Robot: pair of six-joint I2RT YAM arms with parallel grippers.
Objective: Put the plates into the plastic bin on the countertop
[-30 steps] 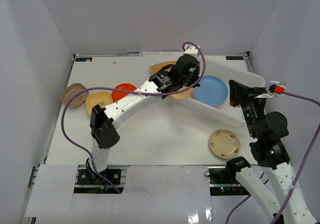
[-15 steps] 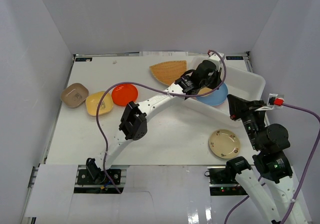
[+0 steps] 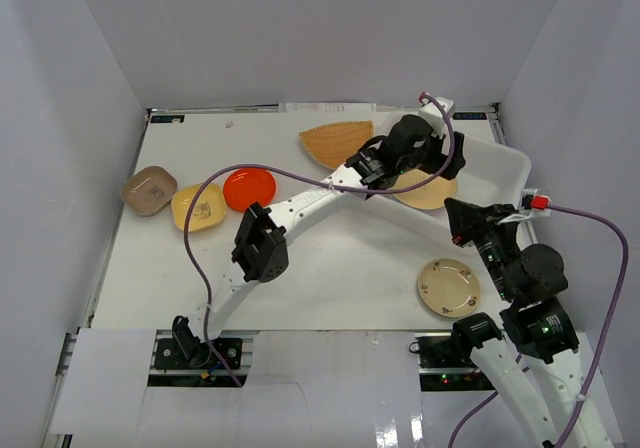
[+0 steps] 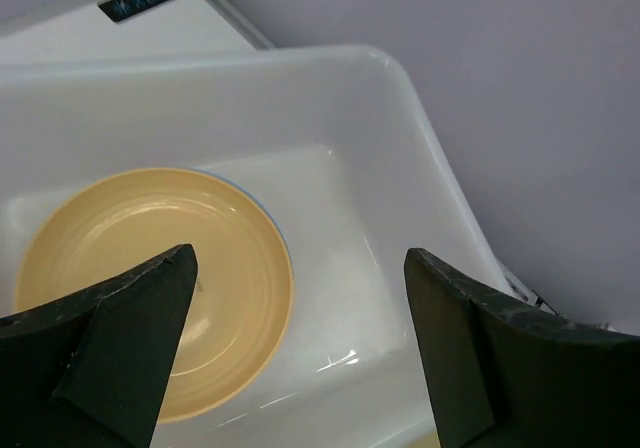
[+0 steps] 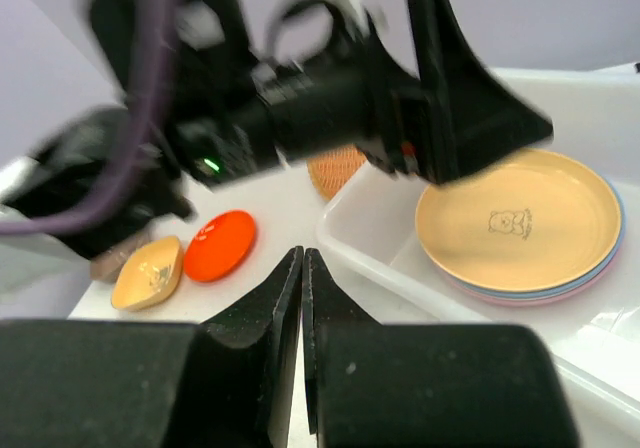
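as the round tan plastic plate [image 4: 130, 238] lies in the white plastic bin [image 4: 300, 58] at two o'clock, left tool [image 4: 300, 258] gapes empty; right tool [image 5: 302, 268] closed.

Plain grey walls [image 3: 300, 28] on three sides

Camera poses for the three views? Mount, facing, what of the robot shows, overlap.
Top external: fixed above and behind the bases, looking down at the countertop; both arms show, left end effector over the bin.
Left wrist: on the left arm, looking down into the bin at the tan plate; its open fingers at the bottom corners.
Right wrist: on the right arm, looking low across the bin; its shut fingers bottom centre, the left arm above.
Shared: all three show the tan plate in the bin.
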